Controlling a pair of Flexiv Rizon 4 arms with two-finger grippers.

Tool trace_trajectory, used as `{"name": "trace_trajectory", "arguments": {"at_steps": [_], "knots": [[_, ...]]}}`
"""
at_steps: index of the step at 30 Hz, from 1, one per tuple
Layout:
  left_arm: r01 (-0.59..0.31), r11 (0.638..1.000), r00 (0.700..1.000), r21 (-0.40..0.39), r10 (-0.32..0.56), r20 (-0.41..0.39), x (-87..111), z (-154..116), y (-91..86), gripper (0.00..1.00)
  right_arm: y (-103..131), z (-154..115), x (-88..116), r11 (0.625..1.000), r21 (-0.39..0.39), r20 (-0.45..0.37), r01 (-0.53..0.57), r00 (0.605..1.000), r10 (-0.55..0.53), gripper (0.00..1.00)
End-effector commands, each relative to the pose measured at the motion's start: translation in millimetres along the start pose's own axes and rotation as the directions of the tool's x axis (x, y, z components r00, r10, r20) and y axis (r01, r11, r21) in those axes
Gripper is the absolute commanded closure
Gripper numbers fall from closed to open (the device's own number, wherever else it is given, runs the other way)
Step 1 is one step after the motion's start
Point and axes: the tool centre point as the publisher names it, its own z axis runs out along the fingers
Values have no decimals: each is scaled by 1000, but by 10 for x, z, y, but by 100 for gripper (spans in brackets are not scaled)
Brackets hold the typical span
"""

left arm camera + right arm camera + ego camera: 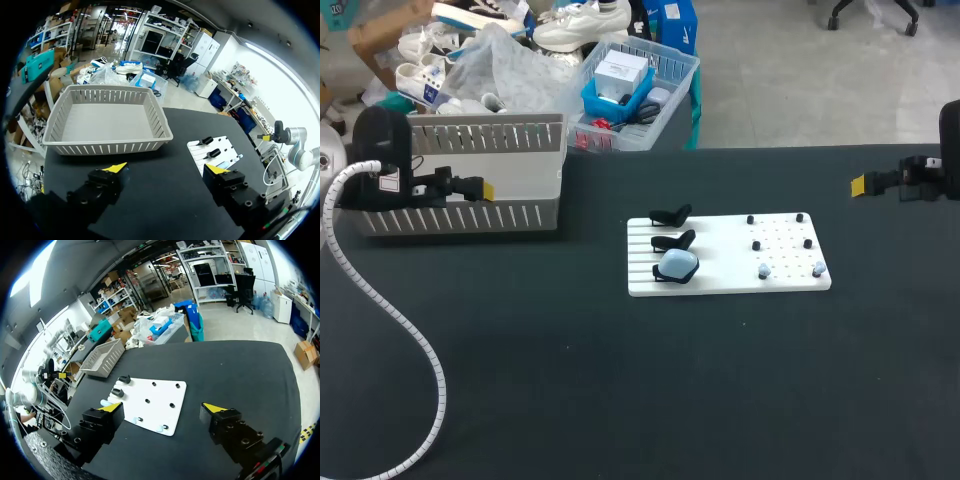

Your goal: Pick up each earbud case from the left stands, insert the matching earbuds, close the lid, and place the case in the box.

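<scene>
A white board (730, 262) lies mid-table. Three black stands line its left side; the nearest one holds a light blue earbud case (678, 265), and the other two stands (671, 227) are bare. Light blue earbuds (764, 271) sit on pegs at the board's right. My left gripper (485, 188) hovers open in front of the grey basket (460, 205), far left of the board. My right gripper (858, 184) is open at the far right, well off the board. In the left wrist view the open gripper (167, 168) faces the basket (107, 120) and the board (212, 150). In the right wrist view the open gripper (162, 407) looks over the board (152, 402).
A white ribbed cable (410, 330) from my left arm trails over the table's left front. The grey slatted basket is empty inside (100, 120). Dark table (650, 390) stretches in front of the board.
</scene>
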Motion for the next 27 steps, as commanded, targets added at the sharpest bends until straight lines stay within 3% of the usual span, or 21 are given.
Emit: {"name": "trace_trajectory", "arguments": {"at_steps": [1,24,27], "knots": [[0,1000,1000,1,0,-3,-8,-2,3,0,-9,2,-4,1000,-3,-1,1,1000,-1,0],[0,1000,1000,1,0,-3,-8,-2,3,0,-9,2,-4,1000,-3,-1,1,1000,-1,0],[-101,995,995,17,101,3,-59,41,-51,0,-9,2,-4,1000,-3,-1,1,1000,-1,0]]}}
